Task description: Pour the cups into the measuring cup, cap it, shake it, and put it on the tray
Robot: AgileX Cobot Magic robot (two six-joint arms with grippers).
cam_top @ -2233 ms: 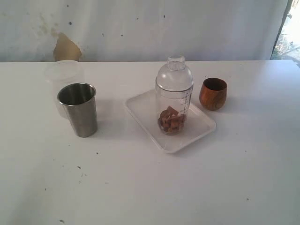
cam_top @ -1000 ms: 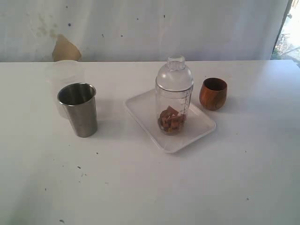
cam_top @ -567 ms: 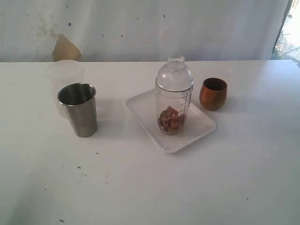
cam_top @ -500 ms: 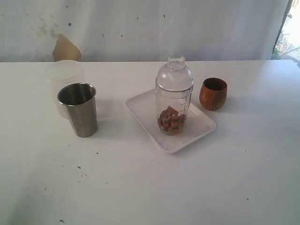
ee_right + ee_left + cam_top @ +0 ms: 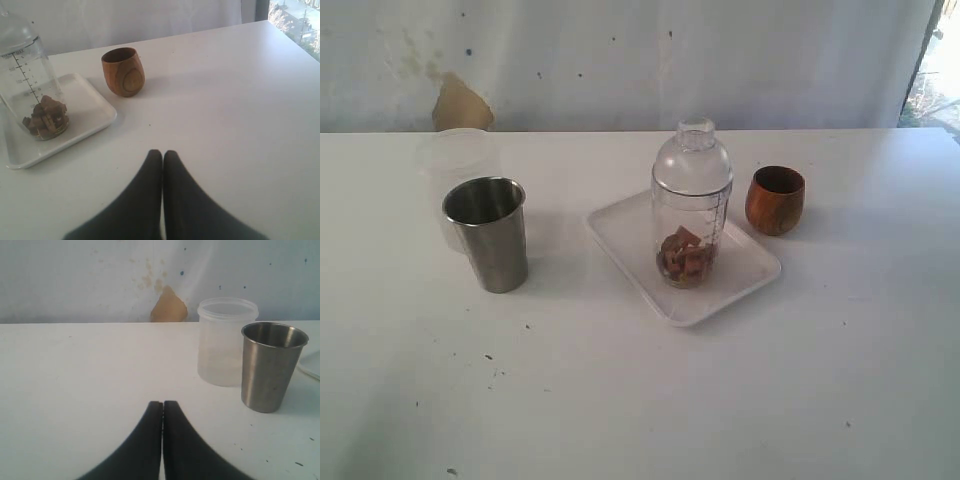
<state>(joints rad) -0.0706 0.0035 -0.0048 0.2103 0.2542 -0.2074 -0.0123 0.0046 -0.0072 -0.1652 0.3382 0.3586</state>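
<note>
All looks done: capped measuring cup on the tray, left pincer and right pincer together, empty.

Left gripper: 2 matte black fingers, smooth, plastic-looking, wide at the base, curving inward and narrowing to rounded tips. Flat, straight inner faces with 1 thin pale seam between. Faint sheen along the outer edges. Right gripper: same build, 2 charcoal-black fingers, same horn-like taper, rounded tips, straight inner faces, 1 hairline seam. Slightly greyer under brighter light. Bases cut off by the frame edge in both wrist views.
</note>
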